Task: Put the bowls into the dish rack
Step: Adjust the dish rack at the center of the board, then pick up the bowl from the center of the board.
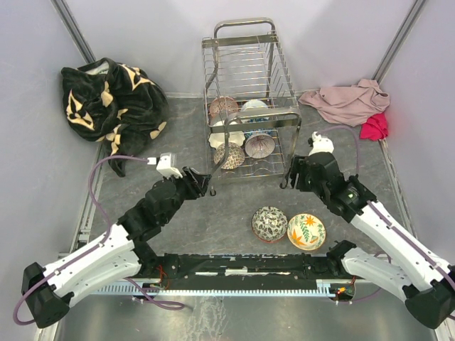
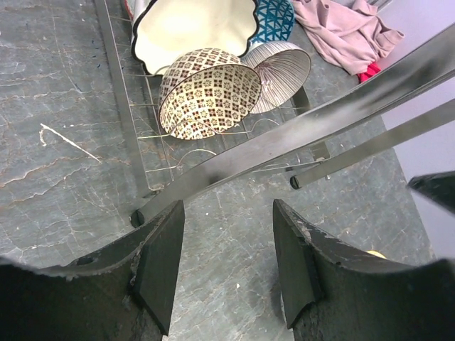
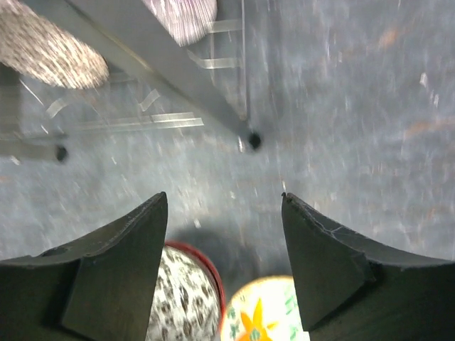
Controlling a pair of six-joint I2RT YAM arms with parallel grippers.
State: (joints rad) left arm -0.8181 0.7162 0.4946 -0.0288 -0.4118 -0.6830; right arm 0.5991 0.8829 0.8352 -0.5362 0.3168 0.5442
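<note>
The chrome wire dish rack (image 1: 239,40) stands at the back centre with several bowls leaning in its lower tier. Two bowls sit on the table in front of it: a speckled one upside down (image 1: 269,223) and a yellow floral one (image 1: 306,231). My left gripper (image 1: 201,183) is open and empty at the rack's front left foot; its wrist view shows the gripper (image 2: 227,213) just short of the rack's bar (image 2: 284,142) and a patterned bowl (image 2: 210,92). My right gripper (image 1: 290,177) is open and empty by the rack's front right foot. Its wrist view shows that gripper (image 3: 224,202) above the speckled bowl (image 3: 188,298) and the floral bowl (image 3: 259,312).
A black and tan blanket (image 1: 110,103) lies heaped at the back left. A pink cloth (image 1: 348,99) and a red cloth (image 1: 375,126) lie at the back right. Pale walls close in the table on three sides.
</note>
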